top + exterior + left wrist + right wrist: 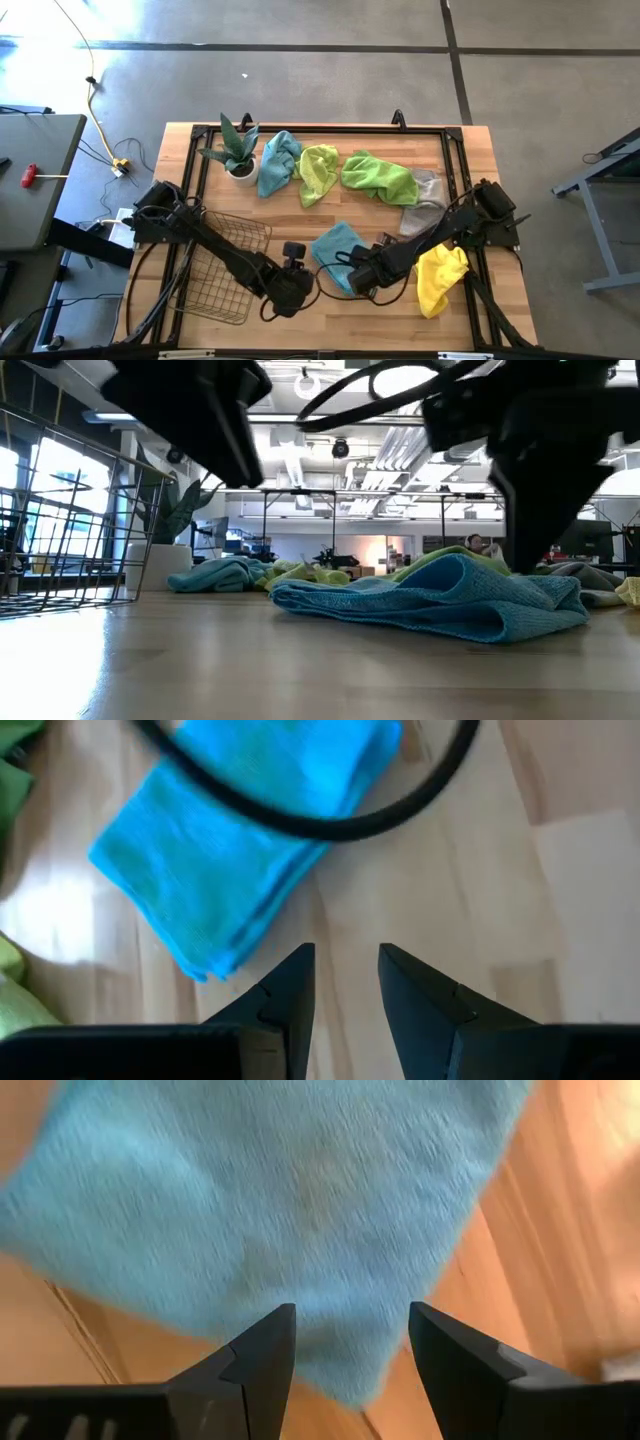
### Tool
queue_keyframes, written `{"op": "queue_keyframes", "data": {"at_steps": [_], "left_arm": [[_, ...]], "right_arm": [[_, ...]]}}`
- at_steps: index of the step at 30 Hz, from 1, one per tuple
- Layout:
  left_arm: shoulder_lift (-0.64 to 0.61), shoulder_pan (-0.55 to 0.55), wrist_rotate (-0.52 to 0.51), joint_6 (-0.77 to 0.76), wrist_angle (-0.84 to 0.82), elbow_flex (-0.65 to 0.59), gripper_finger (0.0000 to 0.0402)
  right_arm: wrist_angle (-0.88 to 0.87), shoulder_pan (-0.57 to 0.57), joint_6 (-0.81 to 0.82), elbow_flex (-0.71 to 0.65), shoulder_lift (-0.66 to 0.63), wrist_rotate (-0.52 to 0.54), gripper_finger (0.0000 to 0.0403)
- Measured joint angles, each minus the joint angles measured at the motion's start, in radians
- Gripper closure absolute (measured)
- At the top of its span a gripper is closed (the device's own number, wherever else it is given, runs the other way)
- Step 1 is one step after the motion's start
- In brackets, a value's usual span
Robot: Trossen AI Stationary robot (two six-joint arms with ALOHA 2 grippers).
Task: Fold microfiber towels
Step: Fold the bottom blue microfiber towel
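A teal towel [335, 247] lies folded on the table near the front middle; it also shows in the low view [440, 600]. My right gripper [350, 1320] is open, just above the towel's edge nearest the table's right side [330, 1350]. My left gripper [345, 960] is open over bare wood, just left of the same towel [230, 850]. Along the table's far side lie a second teal towel [278, 160], two lime green towels [318, 172] [378, 178] and a pale grey one [425, 190], all loosely crumpled. A yellow towel [440, 278] lies at the front right. My right gripper stands open over the folded teal towel's edge [330, 1350], its fingers pointing down. I cannot tell whether the fingertips touch the cloth.
A dark wire-mesh basket [225, 270] lies at the front left, under my left arm. A small potted plant [238, 150] stands at the far left. A black cable [330, 815] hangs across the left wrist view. Bare wood shows along the table's front edge.
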Motion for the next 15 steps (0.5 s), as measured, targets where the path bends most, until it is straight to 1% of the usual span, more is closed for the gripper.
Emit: {"op": "queue_keyframes", "data": {"at_steps": [4, 9, 12, 15], "left_arm": [[0.000, 0.053, 0.001, 0.053, 0.043, 0.000, 0.0298], [0.000, 0.129, 0.016, 0.110, 0.086, 0.000, 0.0298], [0.000, 0.172, 0.054, 0.136, 0.118, -0.002, 0.0298], [0.001, 0.215, 0.121, 0.168, 0.218, -0.045, 0.0298]], "right_arm": [[-0.086, 0.040, 0.013, 0.012, 0.000, 0.005, 0.0215], [-0.121, 0.070, 0.026, -0.001, 0.000, 0.023, 0.0215], [-0.233, 0.077, 0.063, -0.026, 0.000, 0.053, 0.0215], [-0.287, 0.076, 0.121, -0.068, -0.007, 0.054, 0.0215]]}}
